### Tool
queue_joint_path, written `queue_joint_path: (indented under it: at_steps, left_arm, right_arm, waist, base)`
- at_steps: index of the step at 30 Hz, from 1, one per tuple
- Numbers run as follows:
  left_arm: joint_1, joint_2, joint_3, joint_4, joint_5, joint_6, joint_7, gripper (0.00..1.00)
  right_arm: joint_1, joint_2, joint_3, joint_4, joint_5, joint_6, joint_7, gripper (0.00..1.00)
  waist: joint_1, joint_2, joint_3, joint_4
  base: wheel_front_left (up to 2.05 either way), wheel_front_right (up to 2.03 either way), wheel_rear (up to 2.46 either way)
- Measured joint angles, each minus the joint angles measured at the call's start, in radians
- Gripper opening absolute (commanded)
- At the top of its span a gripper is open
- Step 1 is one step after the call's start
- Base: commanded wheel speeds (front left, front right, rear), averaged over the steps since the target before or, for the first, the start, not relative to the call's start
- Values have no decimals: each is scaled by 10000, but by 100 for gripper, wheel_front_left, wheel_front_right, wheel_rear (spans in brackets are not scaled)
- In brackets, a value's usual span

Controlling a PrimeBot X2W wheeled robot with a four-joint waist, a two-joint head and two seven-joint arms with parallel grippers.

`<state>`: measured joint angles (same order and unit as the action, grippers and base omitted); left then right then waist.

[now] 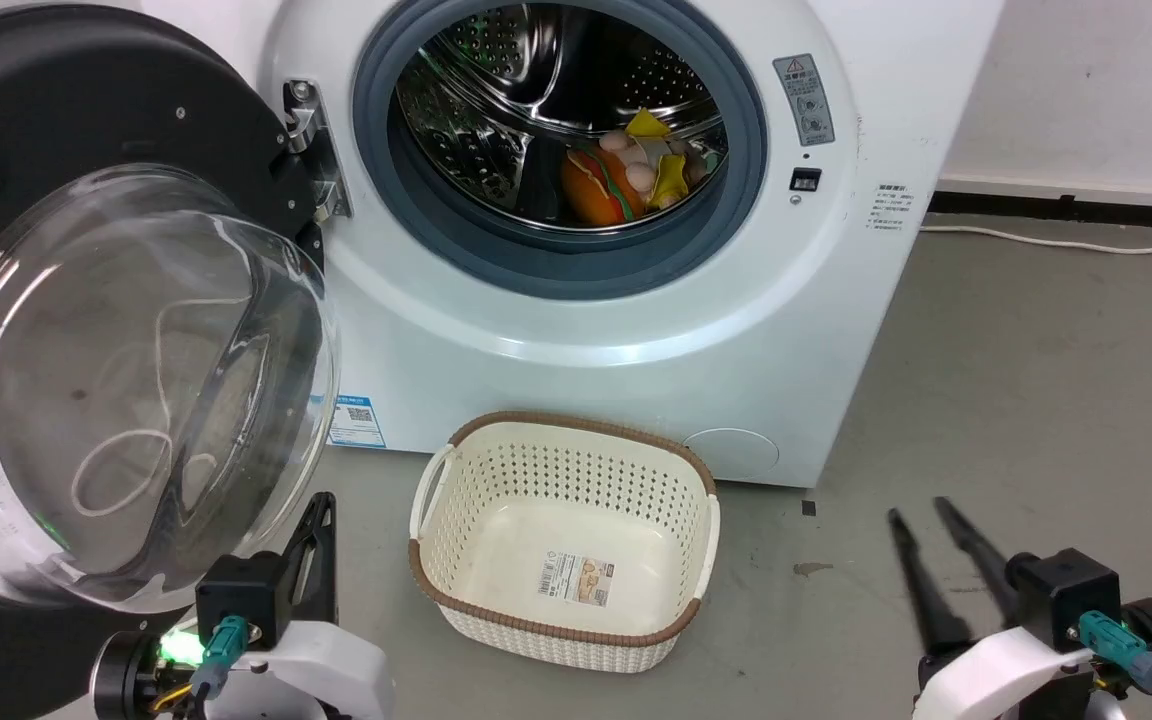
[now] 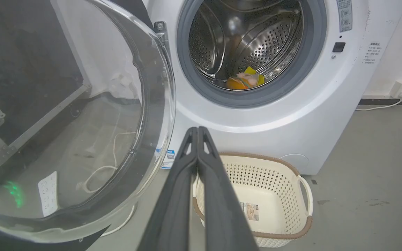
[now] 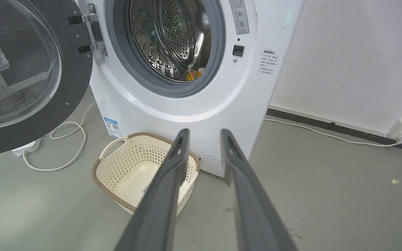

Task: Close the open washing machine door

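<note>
You are standing at the start of the closing step. The washing machine door (image 1: 126, 350) is hanging wide open up and to the left of your left pincer (image 1: 322, 505), its glass bowl bulging toward you and nothing touching it. The left pincer is sitting just under the door's lower rim, its two fingers pressed together and holding nothing.

As I judge it, the next move is asking you to bring this pincer round the door's free edge to its far face. From there you would be sweeping it rightward on the hinge (image 1: 311, 150) until it latches over the drum opening (image 1: 556, 260).

- **Blue label:** beyond the left pincer's tips, a blue label (image 1: 356, 420) with a QR code is showing on the machine front, its print too small to read.
- **Basket sticker:** to the pincer's right, the cream basket (image 1: 576, 425) is carrying a product sticker (image 1: 576, 578) on its floor, also unreadable.
- **Warning sticker:** far above and left of your right pincer (image 1: 916, 510), a grey warning sticker (image 1: 804, 98) is showing a triangle and fine print that I cannot make out.

The right pincer is waiting low with fingers spread and empty, well apart from the door.
</note>
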<state>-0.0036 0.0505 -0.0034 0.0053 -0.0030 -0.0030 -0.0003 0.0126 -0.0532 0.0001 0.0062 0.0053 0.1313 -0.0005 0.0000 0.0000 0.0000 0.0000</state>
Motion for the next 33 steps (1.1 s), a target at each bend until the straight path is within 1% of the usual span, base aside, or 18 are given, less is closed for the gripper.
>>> queue_joint_path:
  at_steps: [10, 18, 27, 31, 32, 33]
  left_arm:
    - [0, 2, -81, -4, 0, -2, -105, 100]
    - [0, 13, -134, -8, 0, -4, -286, 100]
    - [0, 46, -192, -19, 0, -4, -460, 100]
    - [10, 94, -222, -31, 0, -4, -554, 100]
    - [10, 94, -222, -31, 0, -4, -554, 100]
    - [16, 109, -238, -35, -2, -4, -616, 100]
  right_arm:
    - [7, 0, -50, 8, 46, 0, -107, 100]
    - [20, 0, -98, 4, 136, 0, -288, 100]
    - [51, 0, 8, -10, 150, 0, -464, 100]
    - [125, 0, 79, -8, 153, 0, -560, 100]
    - [125, 0, 79, -8, 153, 0, -560, 100]
    - [156, 0, 105, -6, 153, 0, -596, 100]
  waist:
    - [0, 0, 2, 43]
    - [0, 0, -7, 231]
    - [0, 0, -42, 660]
    - [0, 0, -78, 1003]
    - [0, 0, -78, 1003]
    - [0, 0, -93, 1155]
  base:
    - [0, 0, 0]
    - [0, 0, 0]
    - [0, 0, 0]
    - [0, 0, 0]
    - [0, 0, 0]
    - [0, 0, 0]
